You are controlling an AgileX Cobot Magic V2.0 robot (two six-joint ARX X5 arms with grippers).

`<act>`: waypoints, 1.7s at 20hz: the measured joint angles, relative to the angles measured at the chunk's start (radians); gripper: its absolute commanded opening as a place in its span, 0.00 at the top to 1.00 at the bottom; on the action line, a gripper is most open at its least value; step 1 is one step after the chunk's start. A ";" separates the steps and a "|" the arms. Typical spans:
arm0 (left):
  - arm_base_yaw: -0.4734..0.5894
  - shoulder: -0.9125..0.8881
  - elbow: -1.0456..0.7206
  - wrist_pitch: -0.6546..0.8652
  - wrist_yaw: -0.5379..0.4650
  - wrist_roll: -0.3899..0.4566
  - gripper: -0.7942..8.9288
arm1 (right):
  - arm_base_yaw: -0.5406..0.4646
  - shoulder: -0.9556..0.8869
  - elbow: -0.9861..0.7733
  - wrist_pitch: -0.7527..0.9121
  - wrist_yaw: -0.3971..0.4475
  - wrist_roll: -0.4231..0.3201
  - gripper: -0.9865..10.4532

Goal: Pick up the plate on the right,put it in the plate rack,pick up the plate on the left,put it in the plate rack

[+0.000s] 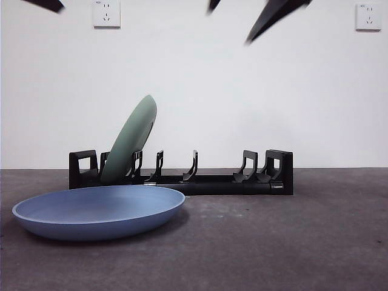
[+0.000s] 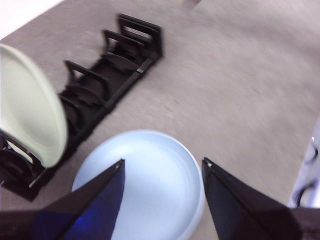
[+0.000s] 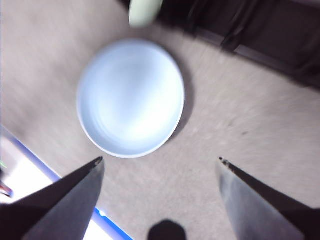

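A pale green plate (image 1: 130,139) leans in the left end of the black plate rack (image 1: 212,180), between its prongs. A blue plate (image 1: 100,209) lies flat on the table in front of the rack's left end. My left gripper (image 2: 164,161) hangs open above the blue plate (image 2: 150,175), with the rack (image 2: 115,65) and the green plate (image 2: 30,110) beyond it. My right gripper (image 3: 160,160) is open and empty, high over the table. From there I see the blue plate (image 3: 131,97), the green plate's rim (image 3: 144,12) and the rack (image 3: 260,30), all blurred.
Dark arm tips show at the top of the front view, one at the left corner (image 1: 42,5) and a blurred one right of centre (image 1: 273,15). Two wall sockets (image 1: 107,13) (image 1: 368,16) sit on the white back wall. The table's edge (image 3: 60,182) runs near the blue plate.
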 measured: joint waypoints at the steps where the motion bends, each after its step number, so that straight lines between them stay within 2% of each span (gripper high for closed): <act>1: -0.010 -0.032 0.000 -0.032 -0.017 0.014 0.65 | 0.025 0.041 0.000 0.004 0.016 0.000 0.58; 7: -0.013 -0.203 0.000 -0.158 -0.045 0.066 0.65 | 0.130 0.266 0.000 0.090 0.046 0.009 0.58; 12: -0.017 -0.230 0.000 -0.186 -0.045 0.072 0.65 | 0.162 0.375 0.000 0.120 0.073 0.018 0.58; 20: -0.037 -0.229 0.000 -0.186 -0.045 0.072 0.65 | 0.163 0.420 -0.001 0.135 0.171 0.019 0.59; 28: -0.044 -0.228 0.000 -0.186 -0.046 0.072 0.65 | 0.153 0.420 -0.103 0.264 0.174 0.042 0.59; 30: -0.045 -0.228 0.000 -0.185 -0.046 0.072 0.65 | 0.153 0.420 -0.147 0.288 0.174 0.043 0.63; 34: -0.060 -0.228 0.000 -0.185 -0.046 0.073 0.65 | 0.153 0.421 -0.183 0.309 0.176 0.047 0.84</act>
